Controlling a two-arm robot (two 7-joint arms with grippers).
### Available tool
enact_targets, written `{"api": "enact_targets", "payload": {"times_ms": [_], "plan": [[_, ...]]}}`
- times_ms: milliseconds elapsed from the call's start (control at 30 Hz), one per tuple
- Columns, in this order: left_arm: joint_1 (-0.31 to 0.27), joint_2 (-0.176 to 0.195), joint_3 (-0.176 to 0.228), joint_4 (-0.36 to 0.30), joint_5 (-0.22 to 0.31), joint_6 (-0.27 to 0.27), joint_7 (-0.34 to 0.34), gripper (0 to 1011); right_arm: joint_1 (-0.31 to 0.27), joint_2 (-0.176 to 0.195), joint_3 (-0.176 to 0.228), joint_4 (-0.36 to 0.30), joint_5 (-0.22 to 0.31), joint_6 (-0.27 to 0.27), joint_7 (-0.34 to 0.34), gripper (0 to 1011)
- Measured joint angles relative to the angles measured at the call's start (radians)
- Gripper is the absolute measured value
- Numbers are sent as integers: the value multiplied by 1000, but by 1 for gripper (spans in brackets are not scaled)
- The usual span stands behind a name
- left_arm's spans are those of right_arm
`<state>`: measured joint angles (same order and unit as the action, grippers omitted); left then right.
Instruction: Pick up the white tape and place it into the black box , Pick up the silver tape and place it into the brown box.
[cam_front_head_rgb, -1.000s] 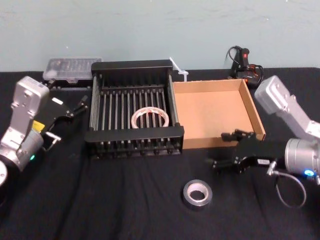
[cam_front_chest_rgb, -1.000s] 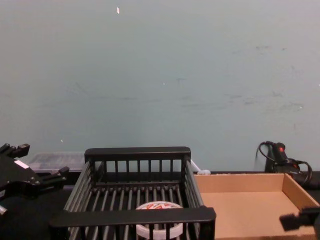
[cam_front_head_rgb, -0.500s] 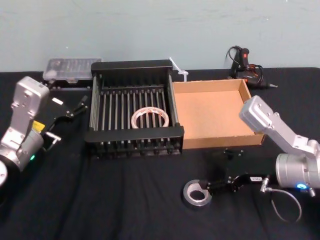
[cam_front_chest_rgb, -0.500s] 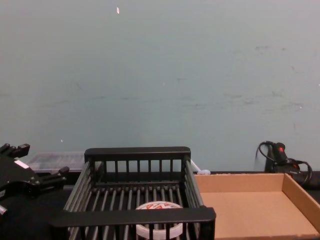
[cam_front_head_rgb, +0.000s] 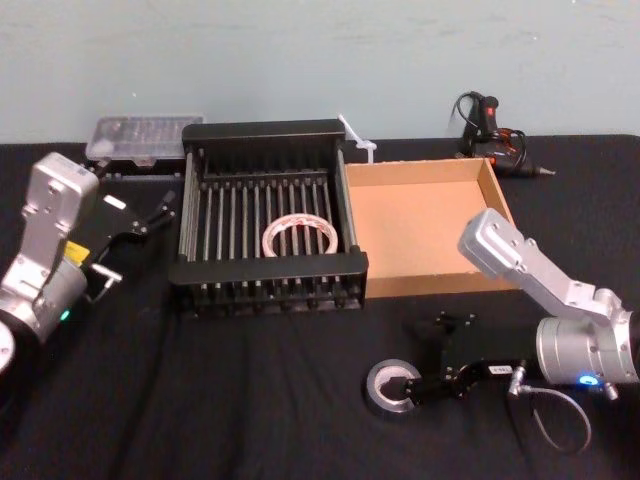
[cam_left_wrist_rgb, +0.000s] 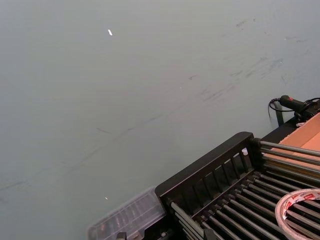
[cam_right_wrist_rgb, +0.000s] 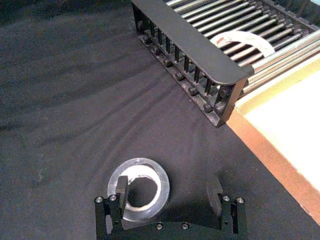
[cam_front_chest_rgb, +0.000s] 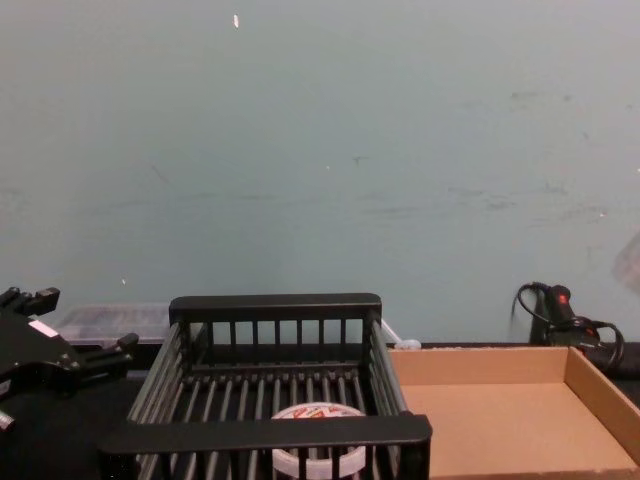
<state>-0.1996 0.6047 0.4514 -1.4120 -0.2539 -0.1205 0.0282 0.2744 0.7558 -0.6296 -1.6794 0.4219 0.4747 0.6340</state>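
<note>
Down on the black counter (cam_front_head_rgb: 250, 400), the right tool (cam_right_wrist_rgb: 169, 189) sits low over the silver tape (cam_right_wrist_rgb: 138, 187), its fingers spread apart. One finger (cam_right_wrist_rgb: 121, 187) stands inside the roll's hole, against the inner edge, while the other finger (cam_right_wrist_rgb: 214, 191) stands outside the roll, clear of its rim, so the tape's wall lies between them without being squeezed. In the head view the silver tape (cam_front_head_rgb: 391, 386) lies flat on the counter in front of the brown box (cam_front_head_rgb: 425, 285), well apart from it, with the right tool (cam_front_head_rgb: 418, 388) at its right edge.

The white tape (cam_front_head_rgb: 298, 238) lies flat on the bars inside the black box (cam_front_head_rgb: 268, 268), toward the front wall. The black box and the brown box stand side by side, touching.

The left tool (cam_front_head_rgb: 135, 238) hangs raised just to the left of the black box, its fingers apart and holding nothing.
</note>
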Motion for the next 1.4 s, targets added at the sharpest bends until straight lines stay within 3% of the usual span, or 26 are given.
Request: {"api": "enact_targets", "payload": {"times_ms": [833, 1400], "plan": [[0, 0, 0, 0, 0, 0, 0, 1001, 21, -56, -26, 61, -27, -1, -32, 1002], [0, 0, 0, 0, 0, 0, 0, 1001, 21, -65, -29, 68, -42, 8, -39, 1002]]}}
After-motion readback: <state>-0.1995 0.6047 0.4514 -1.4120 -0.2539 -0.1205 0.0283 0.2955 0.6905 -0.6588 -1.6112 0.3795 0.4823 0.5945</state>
